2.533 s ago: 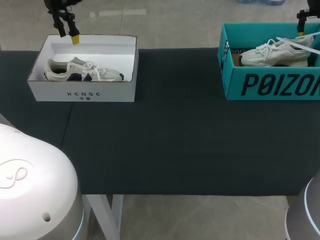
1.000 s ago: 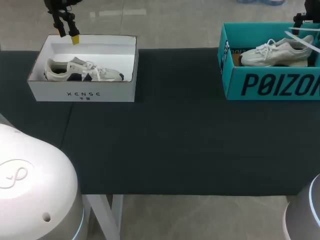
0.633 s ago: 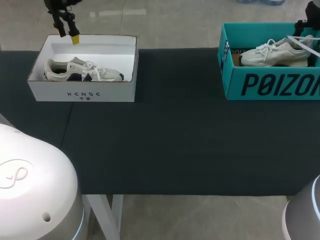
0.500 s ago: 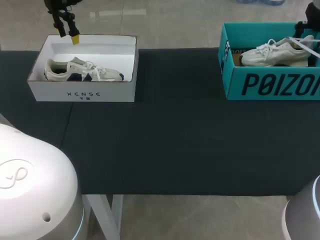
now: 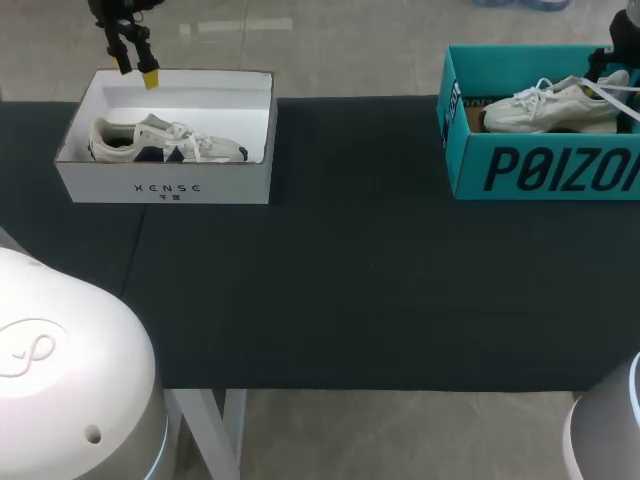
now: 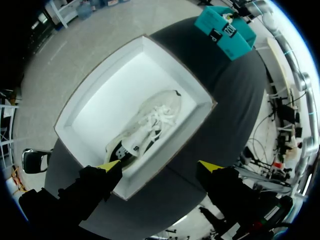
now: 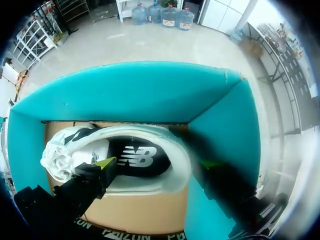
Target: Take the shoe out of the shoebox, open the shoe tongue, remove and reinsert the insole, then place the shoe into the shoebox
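If you start at the far left corner of the table (image 5: 350,270), you will see a white shoebox (image 5: 165,188) with no lid on it. A cream and dark shoe (image 5: 165,140) lies inside, close to the box's front wall, with its toe toward the middle of the table. Your left gripper (image 5: 137,66) hangs over the far left corner of that box. Its two fingers are spread wide and hold nothing. The middle of the table is covered by a dark cloth. At the far right corner of the table sits a teal shoebox (image 5: 540,170), also with no lid. A white shoe (image 5: 550,105) rests inside it, with its toe toward the middle of the table and its heel toward the right edge. Its white laces lie toward the toe. Your right gripper (image 7: 157,163) is down inside this box at the heel end of the shoe. Its fingers are spread wide too, one on each side of the heel, and they are not squeezing it.
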Robot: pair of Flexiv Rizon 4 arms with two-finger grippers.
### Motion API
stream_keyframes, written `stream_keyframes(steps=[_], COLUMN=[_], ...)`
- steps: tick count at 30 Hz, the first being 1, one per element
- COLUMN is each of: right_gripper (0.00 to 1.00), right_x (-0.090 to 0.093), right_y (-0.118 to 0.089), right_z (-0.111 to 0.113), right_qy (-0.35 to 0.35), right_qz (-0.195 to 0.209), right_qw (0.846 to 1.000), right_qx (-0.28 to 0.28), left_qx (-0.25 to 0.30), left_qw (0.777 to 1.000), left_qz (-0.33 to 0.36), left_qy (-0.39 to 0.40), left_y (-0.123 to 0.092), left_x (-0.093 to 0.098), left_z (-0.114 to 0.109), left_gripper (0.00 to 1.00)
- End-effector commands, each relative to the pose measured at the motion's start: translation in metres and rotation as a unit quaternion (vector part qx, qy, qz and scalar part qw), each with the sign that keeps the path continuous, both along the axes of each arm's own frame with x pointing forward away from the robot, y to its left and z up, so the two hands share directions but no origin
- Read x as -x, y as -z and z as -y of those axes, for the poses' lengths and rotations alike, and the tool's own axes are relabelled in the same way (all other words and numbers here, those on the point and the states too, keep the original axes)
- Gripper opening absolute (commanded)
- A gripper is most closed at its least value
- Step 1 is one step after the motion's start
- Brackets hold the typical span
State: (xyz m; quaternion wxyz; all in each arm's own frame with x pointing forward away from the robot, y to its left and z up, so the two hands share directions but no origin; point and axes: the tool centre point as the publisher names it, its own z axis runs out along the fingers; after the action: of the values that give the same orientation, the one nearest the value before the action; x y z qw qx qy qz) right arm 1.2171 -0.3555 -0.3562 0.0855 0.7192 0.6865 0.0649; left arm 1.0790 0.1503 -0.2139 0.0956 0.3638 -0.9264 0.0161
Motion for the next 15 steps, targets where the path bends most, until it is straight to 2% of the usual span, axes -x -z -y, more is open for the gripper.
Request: stream_keyframes(steps=[1,7,10,15], right_gripper=[1.0,1.0,0.9,0.92], right_x=[-0.0136,-0.0106,-0.0076,-0.0081], right_y=[0.0018,-0.0004,-0.001,-0.0042], right_z=[0.0023,0.0037,0.0051,0.0052], right_qy=[0.007,0.018,0.024,0.027], right_qz=[-0.268,-0.283,-0.288,-0.289], right_qw=[0.963,0.959,0.957,0.957], right_qx=[-0.011,-0.009,-0.011,-0.009], left_qx=[0.0,0.0,0.0,0.0], left_qw=[1.0,1.0,1.0,1.0], left_qz=[-0.002,-0.002,-0.002,-0.002], left_qy=[0.001,0.001,0.001,0.001], left_y=[-0.0004,-0.0004,-0.0004,-0.0004], left_x=[-0.0015,-0.0015,-0.0015,-0.0015], left_z=[-0.0006,-0.0006,-0.0006,-0.0006], left_gripper=[1.0,1.0,1.0,1.0])
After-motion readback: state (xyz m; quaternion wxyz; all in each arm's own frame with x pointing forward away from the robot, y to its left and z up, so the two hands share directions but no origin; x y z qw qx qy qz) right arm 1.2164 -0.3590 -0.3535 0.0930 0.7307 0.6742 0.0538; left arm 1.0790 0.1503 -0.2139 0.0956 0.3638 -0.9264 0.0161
